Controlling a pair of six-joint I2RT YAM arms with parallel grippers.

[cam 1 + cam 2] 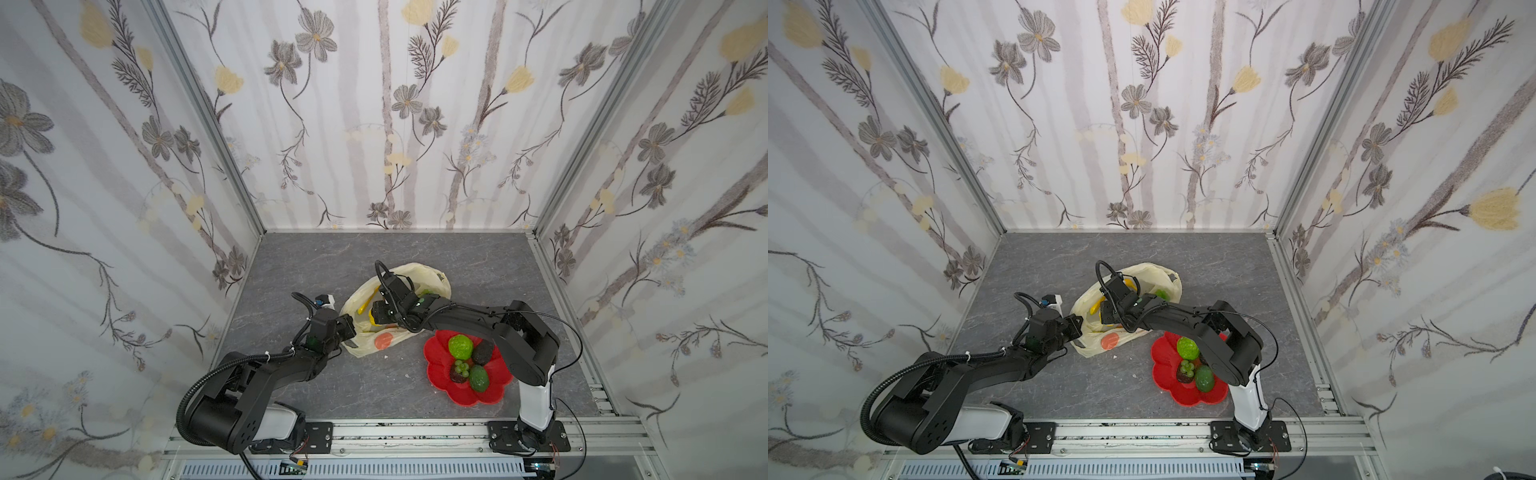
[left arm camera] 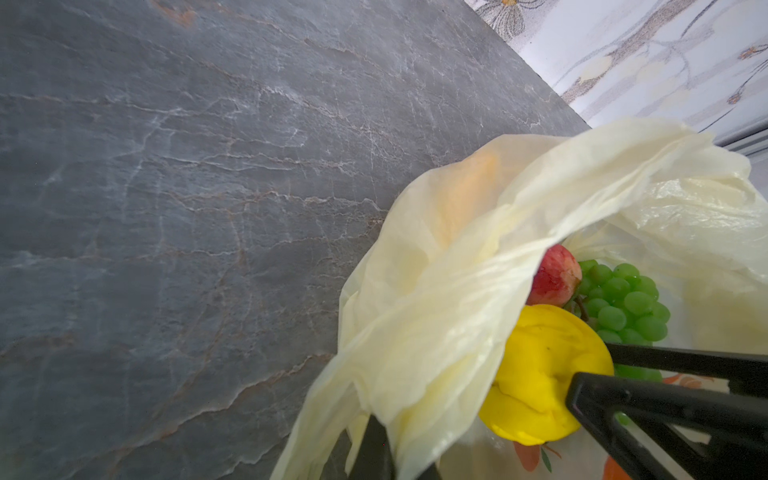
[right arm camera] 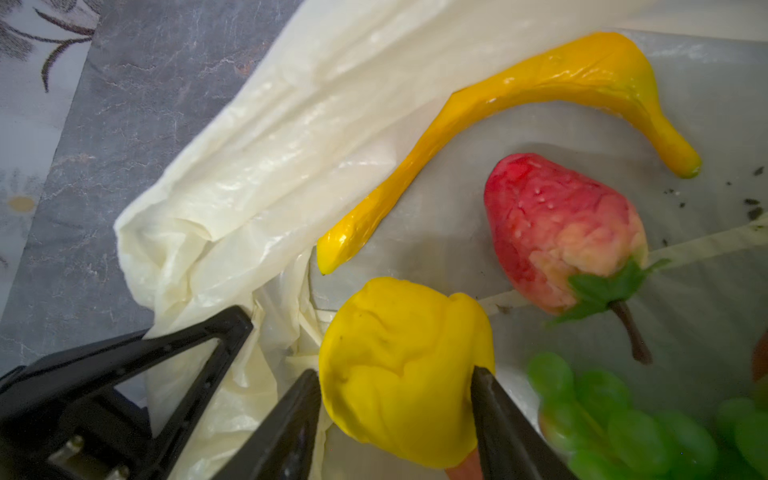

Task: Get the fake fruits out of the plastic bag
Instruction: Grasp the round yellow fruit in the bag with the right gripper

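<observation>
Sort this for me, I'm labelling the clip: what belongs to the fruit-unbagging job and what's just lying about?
Job: plastic bag; lemon, banana, strawberry, grape bunch inside it; bumpy green fruit and avocado already out; left end effector pinching its edge; right end effector astride the lemon.
Lying about: red dish under the removed fruit; white scrap on the tabletop.

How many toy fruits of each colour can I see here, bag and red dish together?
Yellow: 2 (banana, lemon)
Red: 1 (strawberry)
Green: 4 (large grape bunch in the bag; small grape bunch, bumpy fruit, avocado on the dish)
Dark: 2 (black fruit, brown fruit)
Total: 9
</observation>
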